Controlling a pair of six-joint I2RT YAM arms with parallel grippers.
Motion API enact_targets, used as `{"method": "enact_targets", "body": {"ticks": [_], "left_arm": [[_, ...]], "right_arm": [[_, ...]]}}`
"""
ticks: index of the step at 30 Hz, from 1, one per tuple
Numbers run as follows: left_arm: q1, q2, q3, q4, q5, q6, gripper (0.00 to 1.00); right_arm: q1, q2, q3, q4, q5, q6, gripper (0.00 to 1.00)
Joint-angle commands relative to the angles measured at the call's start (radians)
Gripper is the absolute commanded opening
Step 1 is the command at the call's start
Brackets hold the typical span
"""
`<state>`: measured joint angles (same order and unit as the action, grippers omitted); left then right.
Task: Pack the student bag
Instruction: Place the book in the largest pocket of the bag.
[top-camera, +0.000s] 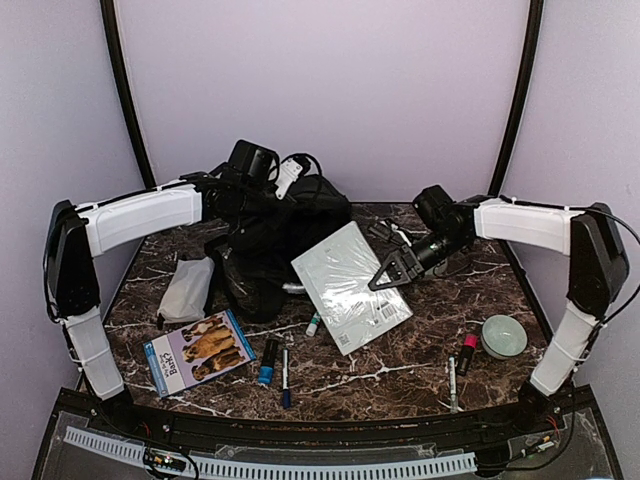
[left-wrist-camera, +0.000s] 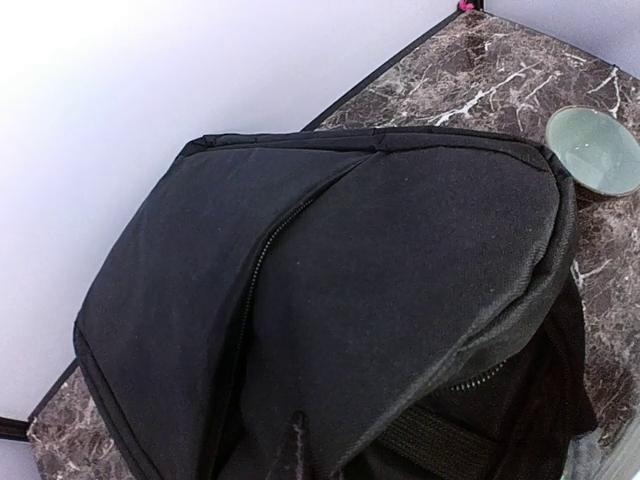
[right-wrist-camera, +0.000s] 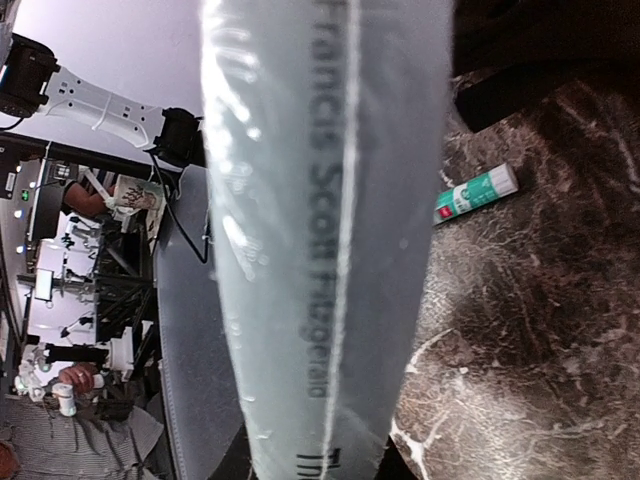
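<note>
The student bag (top-camera: 285, 235), a large black fabric backpack, stands at the back middle of the table. It fills the left wrist view (left-wrist-camera: 350, 300), zipper seam toward me. My left gripper (top-camera: 238, 203) is at the bag's top left, its jaws buried in the black fabric and seemingly pinched on it. My right gripper (top-camera: 392, 268) is shut on the right edge of a pale, plastic-wrapped book (top-camera: 350, 285) and holds it tilted just right of the bag. The book's spine (right-wrist-camera: 320, 250) fills the right wrist view.
A grey tissue pack (top-camera: 187, 290) and a dog-cover book (top-camera: 197, 350) lie front left. A blue-capped tube (top-camera: 268, 362), a pen (top-camera: 285, 375) and a green glue stick (top-camera: 313, 324) lie in front. A pale round bowl (top-camera: 503, 336), a red-tipped tube (top-camera: 466, 353) and a pen (top-camera: 452, 380) lie front right.
</note>
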<state>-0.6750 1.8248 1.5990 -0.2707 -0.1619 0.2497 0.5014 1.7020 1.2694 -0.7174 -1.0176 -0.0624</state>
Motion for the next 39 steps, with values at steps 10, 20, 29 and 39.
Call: {"method": "enact_targets", "body": {"ticks": [10, 20, 29, 39], "left_arm": [[0.012, -0.132, -0.111, 0.207, 0.172, -0.137, 0.00], [0.011, -0.192, -0.158, 0.244, 0.236, -0.151, 0.00], [0.012, -0.227, -0.184, 0.248, 0.238, -0.144, 0.00], [0.012, -0.221, -0.195, 0.257, 0.240, -0.155, 0.00]], "right_arm": [[0.098, 0.207, 0.086, 0.436, -0.245, 0.512, 0.00], [0.096, 0.438, 0.179, 0.943, -0.198, 1.078, 0.00], [0.094, 0.589, 0.335, 0.916, -0.149, 1.091, 0.02], [0.131, 0.494, 0.335, 0.655, -0.051, 0.870, 0.04]]}}
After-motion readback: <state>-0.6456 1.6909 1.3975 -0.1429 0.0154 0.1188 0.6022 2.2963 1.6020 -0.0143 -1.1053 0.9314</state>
